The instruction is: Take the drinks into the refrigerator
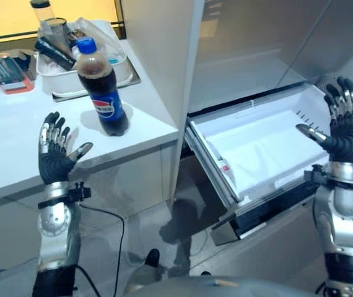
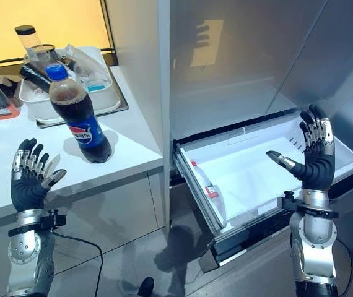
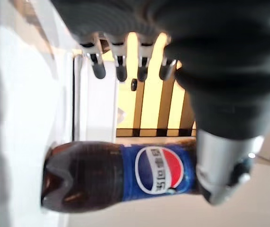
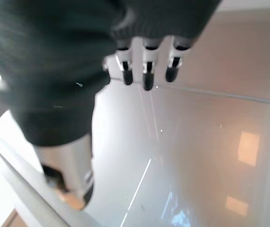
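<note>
A dark cola bottle [image 1: 104, 93] with a blue cap and blue label stands upright on the white counter [image 1: 15, 142], near its right end. My left hand [image 1: 55, 153] is raised just left of the bottle, fingers straight and spread, holding nothing. The bottle [image 3: 121, 174] shows close past that hand's thumb in the left wrist view. To the right, the refrigerator's white drawer [image 1: 260, 145] is pulled out and has nothing in it. My right hand [image 1: 342, 127] is raised over the drawer's right side, fingers straight, holding nothing.
A white tub [image 1: 71, 62] on a metal tray at the counter's back holds a jar, a dark bottle and plastic wrap. A red-edged tray [image 1: 6, 71] lies at the far left. The refrigerator's grey side panel [image 1: 164, 37] rises between counter and drawer.
</note>
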### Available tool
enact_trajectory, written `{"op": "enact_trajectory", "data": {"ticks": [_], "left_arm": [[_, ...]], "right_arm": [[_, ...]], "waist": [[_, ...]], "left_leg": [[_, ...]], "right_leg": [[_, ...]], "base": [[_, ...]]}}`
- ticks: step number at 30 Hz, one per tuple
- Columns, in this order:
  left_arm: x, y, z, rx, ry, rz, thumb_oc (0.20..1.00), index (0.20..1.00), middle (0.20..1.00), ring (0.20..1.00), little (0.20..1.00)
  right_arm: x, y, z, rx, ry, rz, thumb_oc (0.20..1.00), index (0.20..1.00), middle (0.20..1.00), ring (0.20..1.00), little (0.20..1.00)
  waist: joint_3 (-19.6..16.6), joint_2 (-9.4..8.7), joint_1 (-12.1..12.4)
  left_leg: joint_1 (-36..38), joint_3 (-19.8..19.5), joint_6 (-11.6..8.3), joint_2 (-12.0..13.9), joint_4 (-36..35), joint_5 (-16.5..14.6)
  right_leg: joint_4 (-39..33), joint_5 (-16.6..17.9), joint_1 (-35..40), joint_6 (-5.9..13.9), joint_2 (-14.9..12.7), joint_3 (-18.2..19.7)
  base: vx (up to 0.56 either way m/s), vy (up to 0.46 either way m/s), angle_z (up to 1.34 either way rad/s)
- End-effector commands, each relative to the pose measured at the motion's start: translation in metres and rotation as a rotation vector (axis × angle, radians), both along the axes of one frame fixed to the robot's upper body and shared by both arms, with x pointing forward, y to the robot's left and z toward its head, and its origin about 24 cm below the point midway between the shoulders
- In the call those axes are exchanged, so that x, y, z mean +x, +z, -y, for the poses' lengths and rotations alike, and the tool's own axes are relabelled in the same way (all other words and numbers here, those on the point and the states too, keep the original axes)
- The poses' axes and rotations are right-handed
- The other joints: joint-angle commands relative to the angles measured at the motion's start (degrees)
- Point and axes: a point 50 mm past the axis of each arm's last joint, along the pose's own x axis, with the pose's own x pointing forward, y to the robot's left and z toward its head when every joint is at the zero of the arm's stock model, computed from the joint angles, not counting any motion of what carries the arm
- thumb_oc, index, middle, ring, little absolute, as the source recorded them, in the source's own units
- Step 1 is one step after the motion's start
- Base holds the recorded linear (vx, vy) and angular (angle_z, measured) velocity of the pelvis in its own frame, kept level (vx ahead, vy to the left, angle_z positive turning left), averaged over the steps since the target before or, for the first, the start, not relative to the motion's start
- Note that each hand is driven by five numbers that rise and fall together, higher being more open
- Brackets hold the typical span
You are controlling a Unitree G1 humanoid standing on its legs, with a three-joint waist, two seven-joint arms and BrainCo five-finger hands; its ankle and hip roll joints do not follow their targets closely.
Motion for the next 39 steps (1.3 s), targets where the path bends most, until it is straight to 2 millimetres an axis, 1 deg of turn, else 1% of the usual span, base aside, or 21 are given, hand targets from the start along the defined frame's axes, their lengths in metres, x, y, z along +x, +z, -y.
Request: {"op": "enact_trajectory", "data": {"ticks": [1, 6, 12, 21, 28, 30, 36, 39], "left_arm": [[0.010, 0.016, -0.017, 0.086, 0.083, 0.047, 1.000, 1.000, 1.000, 1.000, 1.000], [0.015, 0.022, -0.027, 0.118, 0.136, 0.042, 1.000, 1.000, 1.000, 1.000, 1.000], [0.019, 0.032, -0.033, 0.142, 0.162, 0.062, 1.000, 1.000, 1.000, 1.000, 1.000], [0.022, 0.035, -0.040, 0.138, 0.171, 0.058, 1.000, 1.000, 1.000, 1.000, 1.000], [0.022, 0.031, -0.036, 0.161, 0.114, 0.025, 1.000, 1.000, 1.000, 1.000, 1.000], [0.022, 0.026, -0.033, 0.170, 0.073, -0.006, 1.000, 1.000, 1.000, 1.000, 1.000], [0.028, 0.018, -0.025, 0.150, -0.012, -0.053, 1.000, 1.000, 1.000, 1.000, 1.000], [0.032, 0.018, -0.022, 0.161, -0.030, -0.061, 1.000, 1.000, 1.000, 1.000, 1.000]], "right_arm": [[0.003, 0.018, -0.002, -0.023, 0.051, 0.074, 1.000, 1.000, 1.000, 1.000, 1.000], [0.005, 0.019, -0.003, -0.030, 0.066, 0.068, 1.000, 1.000, 1.000, 1.000, 1.000], [0.006, 0.020, -0.004, -0.042, 0.086, 0.061, 1.000, 1.000, 1.000, 1.000, 1.000], [0.006, 0.023, -0.004, -0.048, 0.097, 0.064, 1.000, 1.000, 1.000, 1.000, 1.000], [0.006, 0.024, -0.004, -0.048, 0.105, 0.067, 1.000, 1.000, 1.000, 1.000, 1.000], [0.006, 0.025, -0.004, -0.049, 0.110, 0.067, 1.000, 1.000, 1.000, 1.000, 1.000], [0.005, 0.025, -0.005, -0.049, 0.126, 0.065, 1.000, 1.000, 1.000, 1.000, 1.000], [0.005, 0.025, -0.006, -0.049, 0.137, 0.066, 1.000, 1.000, 1.000, 1.000, 1.000]], "waist": [[-3.9, 0.84, -0.8], [-4.3, 0.91, -1.3], [-4.4, 1.02, -1.8], [-4.6, 0.98, -2.4], [-4.6, 0.90, -2.5], [-4.6, 0.87, -2.6], [-4.8, 0.86, -2.9], [-4.8, 0.83, -3.1]], "left_leg": [[1.9, 0.4, 3.66, -0.4, 0.1, -5.1], [2.4, 1.1, 3.64, -0.3, 0.0, -5.4], [2.8, 1.8, 3.52, -0.1, -0.1, -5.6], [3.3, 2.6, 3.47, 0.1, -0.1, -5.9], [3.5, 3.4, 3.57, 0.1, -0.2, -6.0], [3.7, 3.6, 3.68, 0.2, -0.2, -6.1], [3.9, 3.8, 3.72, 0.2, -0.2, -6.2], [4.1, 3.9, 3.73, 0.2, -0.2, -6.3]], "right_leg": [[6.3, -3.3, -2.3, 0.08, -0.5, -0.6], [5.9, -3.1, -2.1, 0.13, -0.4, 0.2], [5.7, -2.9, -2.0, 0.11, -0.2, 0.9], [5.2, -2.6, -1.8, 0.17, 0.1, 1.9], [4.5, -2.2, -1.7, 0.30, 0.3, 3.0], [4.4, -2.1, -1.7, 0.30, 0.4, 3.4], [4.3, -2.1, -1.6, 0.36, 0.3, 3.7], [4.3, -2.0, -1.6, 0.38, 0.3, 3.9]], "base": [[0.00, 0.014, -0.10], [0.01, 0.010, -0.14], [0.00, 0.006, -0.07], [0.00, 0.003, -0.05], [0.01, 0.005, -0.07], [0.01, 0.008, -0.07], [0.00, 0.003, -0.02], [0.01, 0.003, -0.03]]}}
